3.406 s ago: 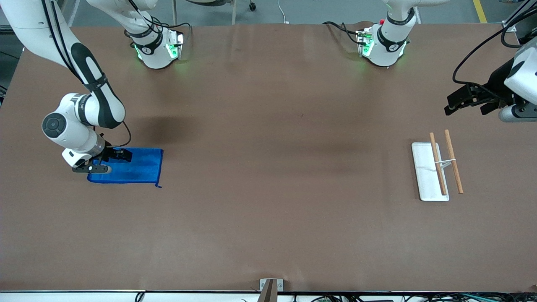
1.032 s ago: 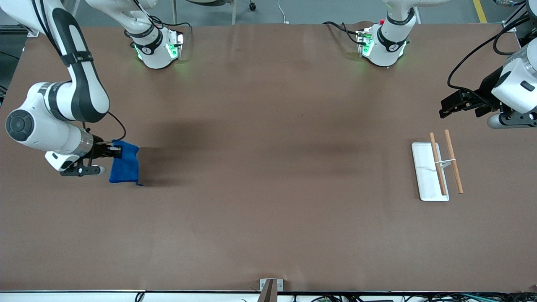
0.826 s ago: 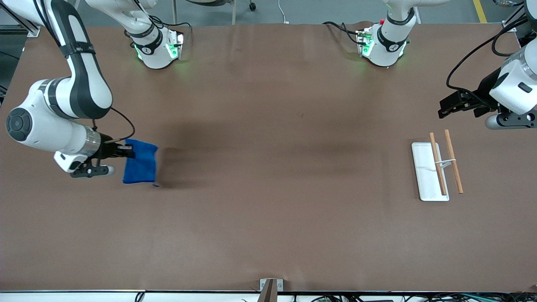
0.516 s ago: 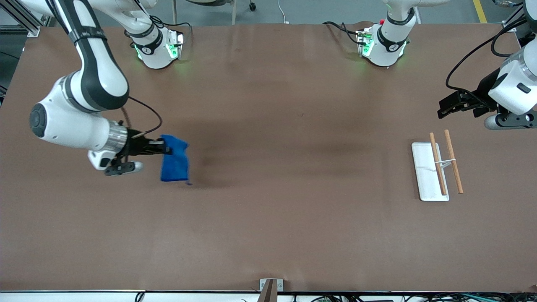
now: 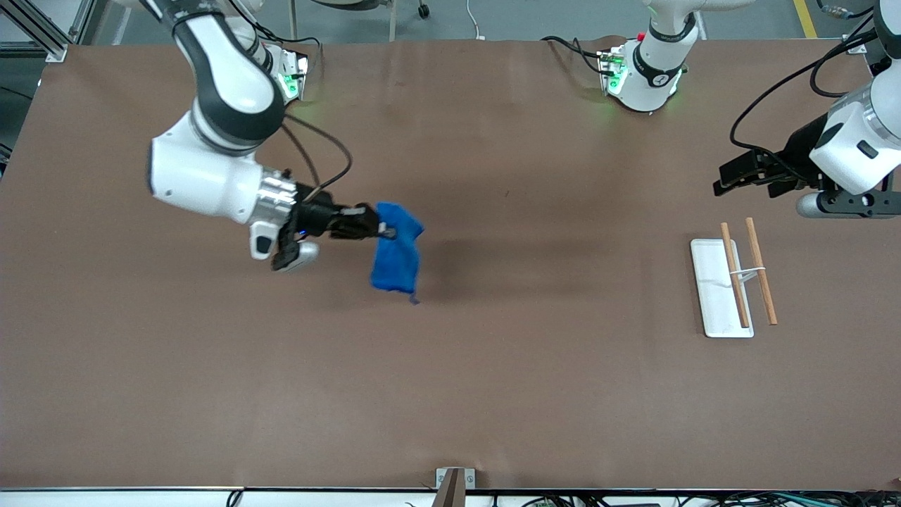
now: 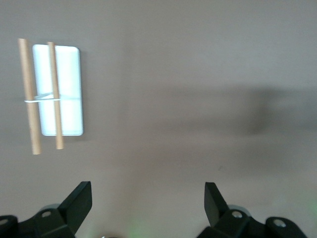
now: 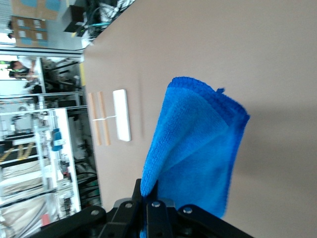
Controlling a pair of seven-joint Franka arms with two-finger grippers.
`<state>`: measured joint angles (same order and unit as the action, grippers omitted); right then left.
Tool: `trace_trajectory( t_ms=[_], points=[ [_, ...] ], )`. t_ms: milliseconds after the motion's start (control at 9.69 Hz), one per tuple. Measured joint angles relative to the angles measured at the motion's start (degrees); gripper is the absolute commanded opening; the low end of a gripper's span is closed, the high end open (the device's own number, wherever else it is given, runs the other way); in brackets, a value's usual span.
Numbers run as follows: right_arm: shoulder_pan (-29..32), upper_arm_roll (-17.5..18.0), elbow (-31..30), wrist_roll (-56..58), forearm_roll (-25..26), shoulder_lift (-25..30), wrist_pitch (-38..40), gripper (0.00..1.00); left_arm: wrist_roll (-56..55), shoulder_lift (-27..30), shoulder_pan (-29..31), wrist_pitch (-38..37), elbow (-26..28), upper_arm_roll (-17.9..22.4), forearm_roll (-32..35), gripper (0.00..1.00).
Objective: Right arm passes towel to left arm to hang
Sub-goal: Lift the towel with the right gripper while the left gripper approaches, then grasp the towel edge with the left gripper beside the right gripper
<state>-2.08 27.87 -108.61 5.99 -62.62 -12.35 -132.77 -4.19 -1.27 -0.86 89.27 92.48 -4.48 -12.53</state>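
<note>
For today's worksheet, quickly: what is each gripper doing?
Right gripper: shut on the towel, over the table.
Left gripper: open, empty, moving slowly toward the middle of the table.

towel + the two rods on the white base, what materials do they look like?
Towel: soft blue microfibre-like cloth, matte and fuzzy, draping in folds from the shut right gripper, with a stitched edge.
Rods: probably unfinished light wood, tan and matte; dowel-shaped.
White base: smooth, flat, rounded corners; plastic or painted metal, cannot tell which.
</note>
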Motion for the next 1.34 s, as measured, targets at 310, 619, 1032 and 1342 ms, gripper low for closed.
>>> trace_trajectory(
  t_ms=[310,619,1032,1342],
  points=[
    [-0.1,5.1,1.3,0.4,-14.4,0.0,-0.7,0.00,7.9,-0.1,0.1,-0.4,4.4,0.3,-13.4,1.00],
    [-0.2,8.2,1.4,8.3,-29.4,-0.2,-0.6,0.00,9.2,-0.2,0.2,-0.4,9.6,0.6,-25.1,1.00],
    [-2.8,8.5,1.3,18.5,-46.0,-2.5,-0.4,0.00,14.5,-0.4,0.3,-0.5,19.3,2.1,-44.8,1.00],
    [-3.9,9.6,1.4,26.0,-56.6,-4.0,2.7,0.00,15.8,-0.3,0.2,-0.5,25.2,2.3,-57.1,1.00]
  ],
)
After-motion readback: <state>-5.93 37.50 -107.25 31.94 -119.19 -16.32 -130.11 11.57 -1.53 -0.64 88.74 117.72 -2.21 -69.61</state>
